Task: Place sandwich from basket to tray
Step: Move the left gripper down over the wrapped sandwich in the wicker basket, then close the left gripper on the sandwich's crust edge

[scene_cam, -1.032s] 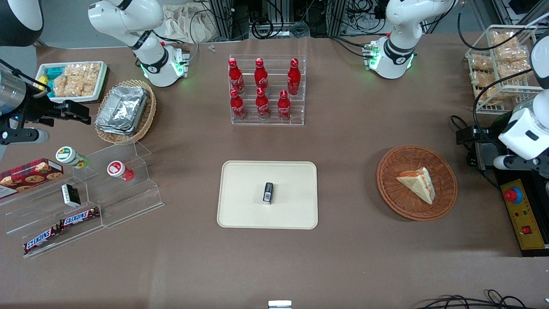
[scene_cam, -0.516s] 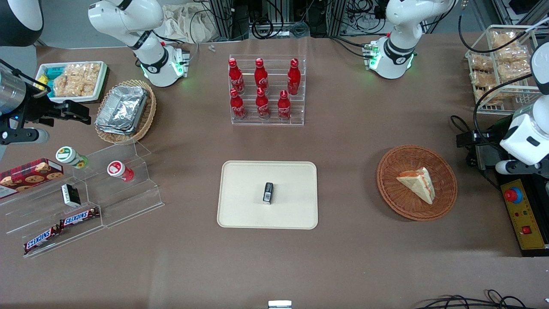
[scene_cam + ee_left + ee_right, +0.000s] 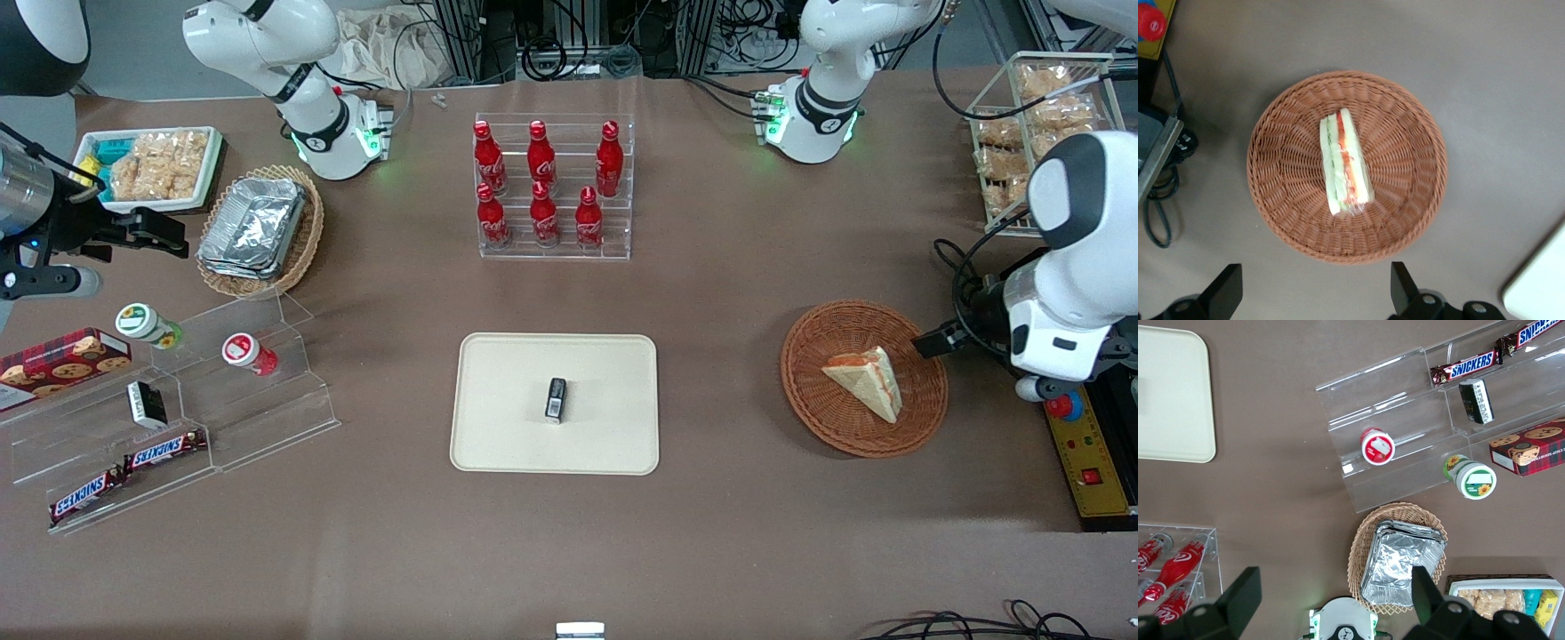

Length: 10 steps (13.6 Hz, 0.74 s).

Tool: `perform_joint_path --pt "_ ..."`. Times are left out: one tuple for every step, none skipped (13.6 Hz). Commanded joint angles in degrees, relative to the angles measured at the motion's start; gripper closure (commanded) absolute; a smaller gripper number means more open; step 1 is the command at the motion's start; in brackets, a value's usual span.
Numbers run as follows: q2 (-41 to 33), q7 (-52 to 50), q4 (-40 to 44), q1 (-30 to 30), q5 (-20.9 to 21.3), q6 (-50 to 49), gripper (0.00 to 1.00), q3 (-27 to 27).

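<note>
Front view, scanned from the parked arm's end: a white tray (image 3: 149, 169) of packaged snacks, then a tan wicker basket (image 3: 302, 244) holding stacked foil containers (image 3: 253, 227). Next comes a clear rack (image 3: 553, 191) with 6 red bottles, and nearer the camera the cream tray (image 3: 507, 427), which already carries 1 small dark packet (image 3: 556, 398) near its middle. Toward the working arm's end sits the reddish-brown basket (image 3: 840, 427), and the sandwich (image 3: 864, 381) lies inside it, untouched.

The gripper (image 3: 1313, 293) hovers above the basket's rim on the working arm's side, spread wide and holding nothing; both fingertips (image 3: 1225, 288) show well apart in the wrist view, with the sandwich between their lines.

Risks, as I judge them: the wedge is soft and appears wrapped in film, so a hard squeeze could crush it, while a light one could let it slip. Coming down off-centre could drive a finger into the wicker and drag the basket. At the tray, a careless drop could land the sandwich on the dark packet, leaving it tilted.
</note>
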Motion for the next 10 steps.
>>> perform_joint_path --pt "0.7 -9.6 -4.6 0.1 2.1 7.5 0.0 0.6" --pt "2.2 -12.3 -5.0 0.0 2.8 9.4 0.0 0.6" --pt "3.7 -14.3 -5.1 -0.1 3.7 10.0 0.0 0.5" --pt "5.2 -16.4 -5.2 -0.1 4.3 10.7 0.0 0.6" --pt "6.4 -18.5 -5.3 -0.1 4.6 12.4 0.0 0.6" --pt "7.5 -20.7 -5.3 -0.2 4.6 14.0 0.0 0.6" --pt "8.4 -21.9 -5.3 -0.1 5.3 14.9 0.0 0.6" --pt "8.7 -22.9 -5.3 -0.2 6.0 15.0 0.0 0.6" --pt "9.6 -23.9 -5.3 -0.2 6.2 15.0 0.0 0.6" --pt "10.0 -24.4 -5.5 -0.4 6.2 15.2 0.0 0.6"
